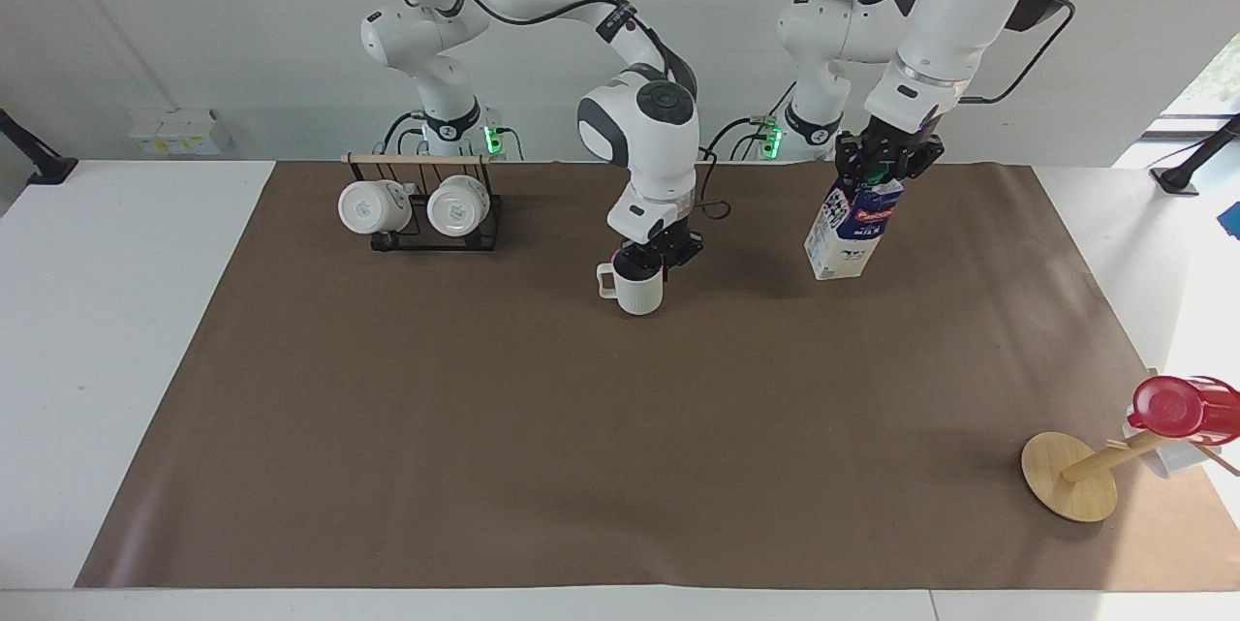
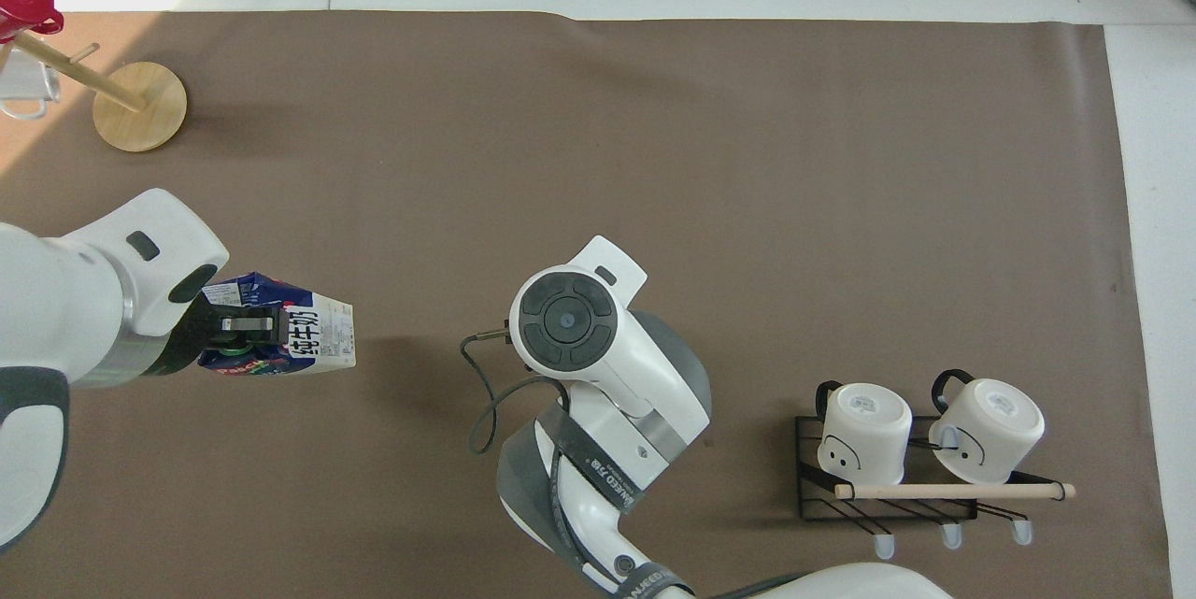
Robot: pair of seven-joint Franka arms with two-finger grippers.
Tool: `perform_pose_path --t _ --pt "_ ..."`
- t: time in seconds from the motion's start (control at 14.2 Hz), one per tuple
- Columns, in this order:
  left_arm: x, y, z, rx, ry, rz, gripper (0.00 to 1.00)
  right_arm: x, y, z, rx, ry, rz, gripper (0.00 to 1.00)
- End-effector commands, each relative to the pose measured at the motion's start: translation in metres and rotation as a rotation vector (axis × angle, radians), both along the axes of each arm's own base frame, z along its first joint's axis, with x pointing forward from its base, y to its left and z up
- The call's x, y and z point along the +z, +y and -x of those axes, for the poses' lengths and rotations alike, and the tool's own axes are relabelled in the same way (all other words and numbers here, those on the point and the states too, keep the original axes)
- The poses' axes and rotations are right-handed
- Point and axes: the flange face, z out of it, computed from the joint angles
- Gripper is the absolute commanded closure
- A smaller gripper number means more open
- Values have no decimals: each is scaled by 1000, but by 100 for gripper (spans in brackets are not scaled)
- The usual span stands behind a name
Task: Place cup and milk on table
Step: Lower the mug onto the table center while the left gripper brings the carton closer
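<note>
The cream-white cup (image 1: 635, 291) hangs upright in my right gripper (image 1: 653, 260), which is shut on its rim, low over the brown sheet (image 1: 620, 427) of the table (image 1: 116, 311), handle toward the right arm's end. I cannot tell whether it touches the sheet. In the overhead view the right arm hides it. My left gripper (image 1: 883, 168) is shut on the top of the blue-and-white milk carton (image 1: 852, 229), which hangs tilted well above the sheet. In the overhead view the left gripper (image 2: 238, 330) and the carton (image 2: 304, 339) both show.
A black rack (image 1: 421, 209) with two white mugs stands near the right arm's base; it also shows in the overhead view (image 2: 925, 449). A round wooden disc stand (image 1: 1070, 478) carrying a red cup (image 1: 1177, 406) sits at the left arm's end, farthest from the robots.
</note>
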Motion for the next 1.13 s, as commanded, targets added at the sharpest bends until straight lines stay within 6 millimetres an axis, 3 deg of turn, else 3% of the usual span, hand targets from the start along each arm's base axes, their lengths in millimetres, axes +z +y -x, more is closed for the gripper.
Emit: perform_pose_path --t 0.0,0.14,0.21,0.28,0.42,0.56,0.7,0.77,0.85,1.06 --pt "-2 -14 9 3 4 2 51 -1 13 4 32 -27 0 100" --pt "-2 -28 13 18 4 3 51 -2 15 5 28 -25 -2 98" --pt "-2 -30 13 22 -2 5 51 -3 15 5 28 -23 0 65" --pt "-2 -30 12 22 -3 5 51 -3 14 4 22 -22 -1 41" --pt "-5 -31 13 20 1 4 51 -3 14 5 12 -18 -1 38" --pt "-6 -34 14 14 2 3 51 2 16 4 -13 -23 -12 28" --pt "-5 -38 15 13 2 6 51 16 12 -1 -64 -27 -29 8" --pt "-5 -40 15 40 5 10 51 32 9 -1 -104 -41 -44 0" --pt "-4 -51 18 50 -1 13 51 45 5 -1 -120 -52 -52 0" --pt "-5 -78 26 87 -8 18 51 104 -44 -15 -175 -74 -50 0"
